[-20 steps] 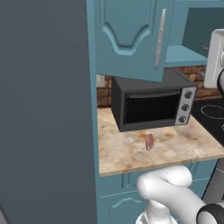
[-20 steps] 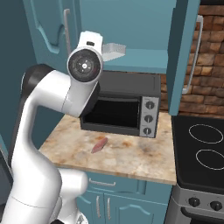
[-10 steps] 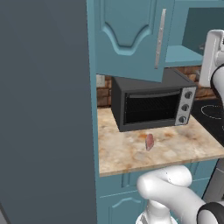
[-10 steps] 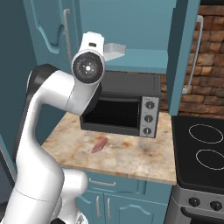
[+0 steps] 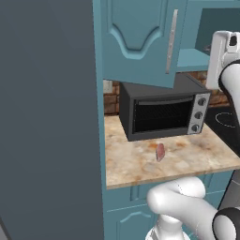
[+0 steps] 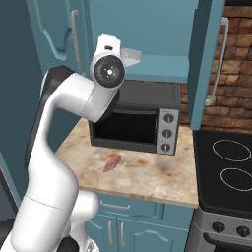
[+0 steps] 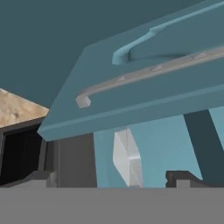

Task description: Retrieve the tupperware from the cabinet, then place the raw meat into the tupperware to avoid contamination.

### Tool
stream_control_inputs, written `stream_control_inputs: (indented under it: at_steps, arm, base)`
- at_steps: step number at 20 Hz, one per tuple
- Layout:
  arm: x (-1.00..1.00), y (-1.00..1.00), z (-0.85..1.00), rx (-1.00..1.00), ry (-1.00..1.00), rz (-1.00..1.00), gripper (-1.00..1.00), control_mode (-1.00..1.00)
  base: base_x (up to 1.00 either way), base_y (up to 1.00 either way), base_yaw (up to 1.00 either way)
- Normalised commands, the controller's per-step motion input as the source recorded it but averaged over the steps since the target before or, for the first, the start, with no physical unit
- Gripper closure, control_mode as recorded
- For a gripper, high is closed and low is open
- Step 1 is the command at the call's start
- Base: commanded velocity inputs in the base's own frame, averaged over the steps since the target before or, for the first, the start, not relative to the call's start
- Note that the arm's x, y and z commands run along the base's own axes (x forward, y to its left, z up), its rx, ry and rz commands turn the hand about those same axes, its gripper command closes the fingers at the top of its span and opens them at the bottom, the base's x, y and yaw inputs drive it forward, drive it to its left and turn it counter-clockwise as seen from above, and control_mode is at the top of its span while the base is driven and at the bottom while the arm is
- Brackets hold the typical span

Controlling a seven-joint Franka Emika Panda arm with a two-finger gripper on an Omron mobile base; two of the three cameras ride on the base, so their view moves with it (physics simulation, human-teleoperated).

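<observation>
The tupperware (image 7: 127, 162) is a small white-translucent box on the teal shelf (image 7: 164, 142) of the open cabinet (image 6: 147, 29). It also shows just right of my hand as the tupperware (image 6: 131, 55). My gripper (image 7: 113, 178) is open, raised to shelf height, with the box a short way ahead between the lines of its two fingertips (image 7: 42, 177). Nothing is held. The raw meat (image 6: 112, 163) lies on the marble counter (image 6: 147, 174) in front of the microwave; it shows again as the pinkish raw meat (image 5: 160, 151).
A dark microwave (image 5: 164, 112) stands under the cabinet. One cabinet door (image 5: 140, 37) with its silver handle (image 5: 171, 42) hangs open, and another open door (image 6: 209, 59) is at the right. A black stove (image 6: 229, 167) adjoins the counter. A tall dark grey unit (image 5: 47, 117) is at the left.
My hand has shifted a little closer to the tupperware on the shelf. The jaws stay open; the meat and the box have not moved.
</observation>
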Motion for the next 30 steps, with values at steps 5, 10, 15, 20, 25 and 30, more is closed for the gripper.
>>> stream_control_inputs:
  at_steps: [5,10,15,20,25,30]
  arm:
    - [0.18,0.05,0.00,0.00,0.00,0.10,-1.00,-1.00]
    - [0.08,0.10,0.00,0.00,0.00,0.08,-1.00,-1.00]
    - [0.14,0.06,0.00,0.00,0.00,0.01,-1.00,-1.00]
    - [0.22,0.03,0.00,0.00,0.00,0.00,-1.00,-1.00]
    - [0.23,0.07,0.00,0.00,0.00,0.00,-1.00,-1.00]
    - [0.25,0.09,0.00,0.00,0.00,0.01,-1.00,-1.00]
  base:
    - [0.00,0.00,0.00]
    - [0.00,0.00,0.00]
    - [0.00,0.00,0.00]
    - [0.00,0.00,0.00]
    - [0.00,0.00,0.00]
    - [0.00,0.00,0.00]
